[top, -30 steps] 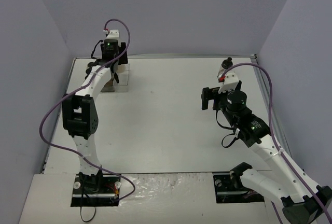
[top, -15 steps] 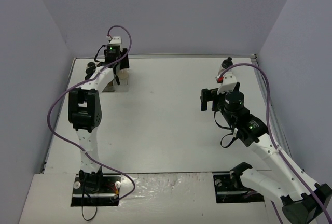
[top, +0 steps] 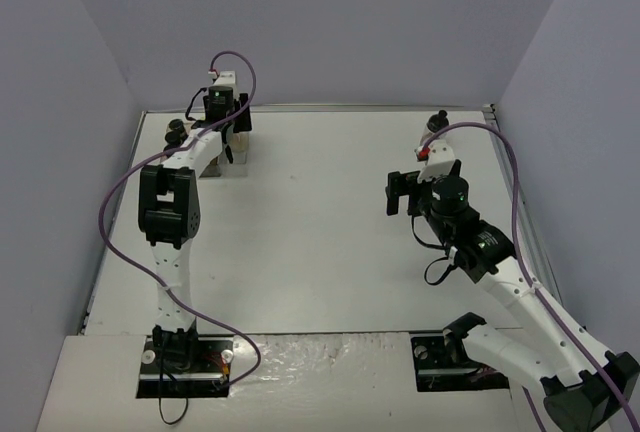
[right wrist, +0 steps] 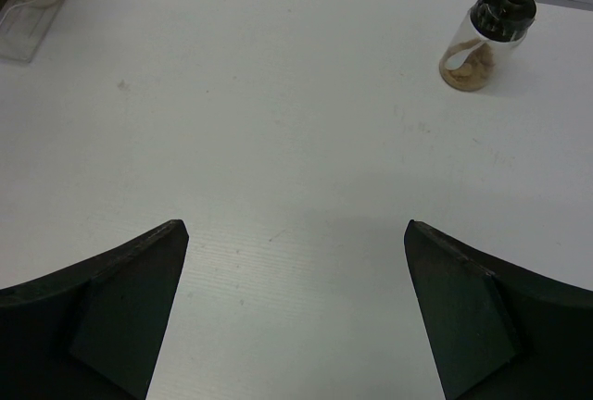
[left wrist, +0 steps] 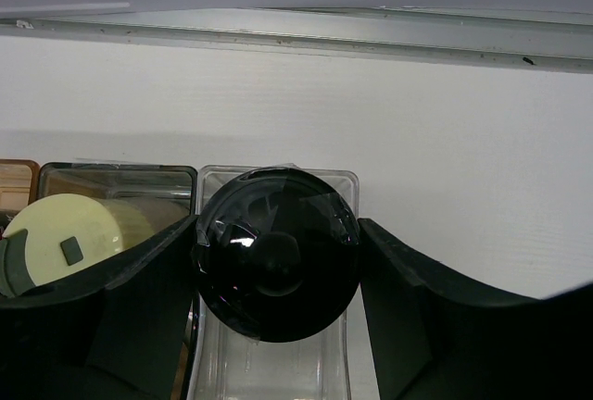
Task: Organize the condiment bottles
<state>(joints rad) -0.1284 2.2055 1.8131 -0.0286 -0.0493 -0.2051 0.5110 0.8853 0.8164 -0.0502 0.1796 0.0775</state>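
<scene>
A white table [top: 320, 242] carried a three-compartment tray [left wrist: 116, 168] at about eleven o'clock, close to the far edge. Two dark-capped bottles [top: 176, 130] stood in the tray's left compartment. A clear bottle with a black knob cap [right wrist: 488, 34] stood upright at one o'clock, well apart from the tray.

**Table** [top: 320, 212]: white, with faint grey specks.
**Walls** [top: 330, 22]: pale lavender-grey, plain.
**Left arm** [top: 170, 272], **right arm** [top: 520, 297]: white shells, black joints.
**Cables** [top: 110, 222]: purple.
**Left tool** [left wrist: 276, 275], **right tool** [right wrist: 295, 233]: matt black fingers.
**Glossy-capped bottle** [left wrist: 275, 252]: gloss black cap with white glints.
**Yellow-capped bottle** [left wrist: 65, 233]: pale cream-yellow top with a small dark square mark.
**Tray** [left wrist: 278, 171]: three sections, brown, smoky grey and clear.
**Knob-capped bottle** [right wrist: 486, 34]: clear glass, black cap, tan powder inside.
</scene>
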